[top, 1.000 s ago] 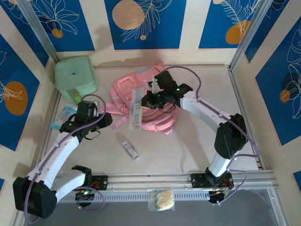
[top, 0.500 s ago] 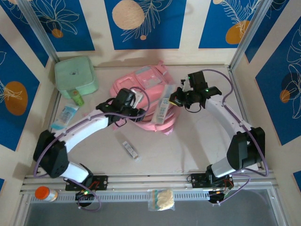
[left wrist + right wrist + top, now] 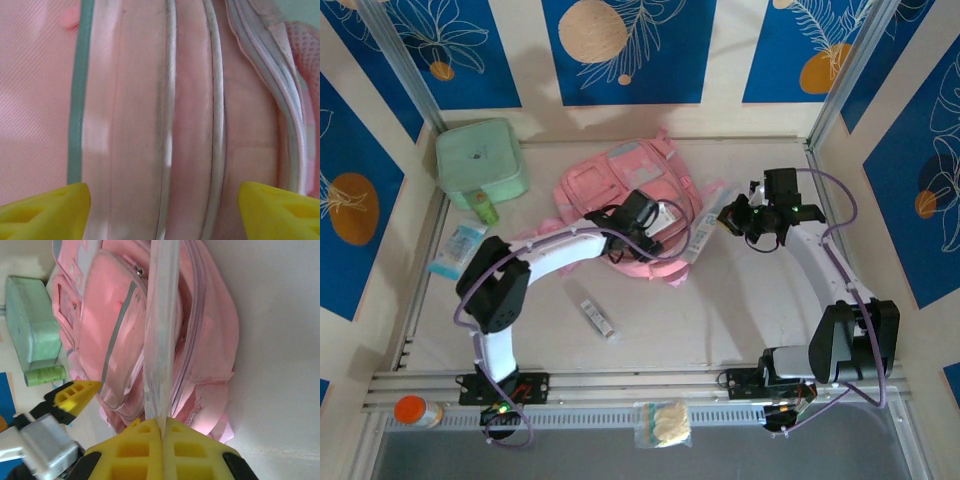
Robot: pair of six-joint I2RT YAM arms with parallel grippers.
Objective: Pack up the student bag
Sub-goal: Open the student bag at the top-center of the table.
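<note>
1. The student bag (image 3: pixel 605 185) lies flat at the far middle of the table (image 3: pixel 720 320), its front pockets facing up. I judge it lies this way so both arms can reach its zipped openings from above.
2. The right gripper (image 3: pixel 162 429) has its claw pressed together on the near edge of a clear flat packet (image 3: pixel 161 340). The packet hangs edge-on along the right side of the bag, beside a zip line. It looks turned thin-side down so that it could slide into a narrow opening.
3. The left gripper (image 3: pixel 160 210) has its claw apart, with nothing between the yellow tips. It hovers very close over the bag's pink fabric and piping. My guess is that it is there to catch a pocket edge and hold it wide for the packet. Whether any pocket is unzipped under it, I cannot tell.
4. The unpacked things wait on the left side, well apart from the bag's right edge, which leaves the working area free.
5. Count on the table:
   - one student bag
   - one clear flat packet
   - one mint-green soft case (image 3: pixel 480 160) at the far left
   - one small green tube (image 3: pixel 485 208) just near of that case
   - one blue packet (image 3: pixel 457 250)
   - one small wrapped stick (image 3: pixel 598 320) near of the bag
6. Count at the near rail:
   - one orange-capped bottle (image 3: pixel 415 410)
   - one clear snack bag (image 3: pixel 662 425)
</note>
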